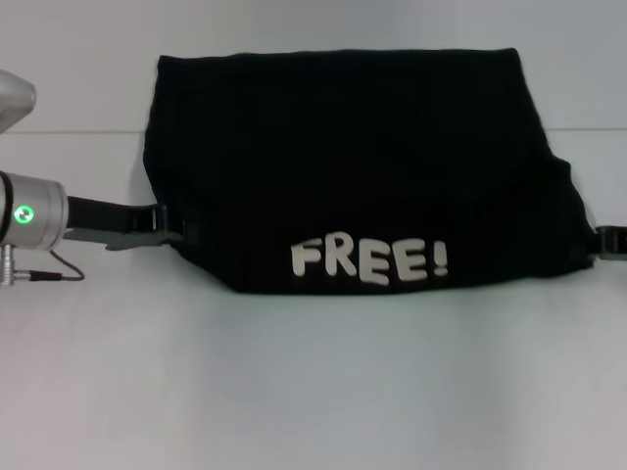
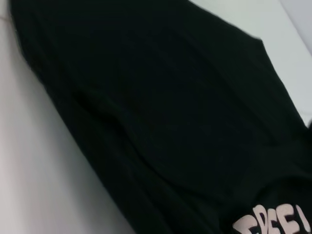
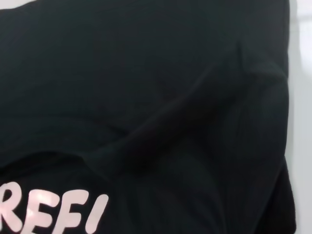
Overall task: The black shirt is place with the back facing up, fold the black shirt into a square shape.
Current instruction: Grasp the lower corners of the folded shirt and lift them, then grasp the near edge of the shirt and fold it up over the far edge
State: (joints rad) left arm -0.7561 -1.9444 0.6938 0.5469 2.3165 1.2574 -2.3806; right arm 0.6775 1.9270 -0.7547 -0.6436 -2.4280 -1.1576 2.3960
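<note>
The shirt (image 1: 353,166) lies folded on the surface (image 1: 313,382), "FREE!" showing. The left gripper (image 1: 174,227) and right gripper (image 1: 600,241) meet its side edges; whether their fingers grip cloth, I cannot tell.

Soft, even light is washing over the pale worktop (image 1: 313,392), throwing faint shadows, while both wrist views are looking slightly blurred.

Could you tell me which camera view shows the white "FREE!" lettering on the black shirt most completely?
The head view: the whole "FREE!" lettering reads upright near the front edge of the black shirt. The left wrist view catches only the letter tops at the frame edge, and the right wrist view shows just part of the word, cut off.
</note>
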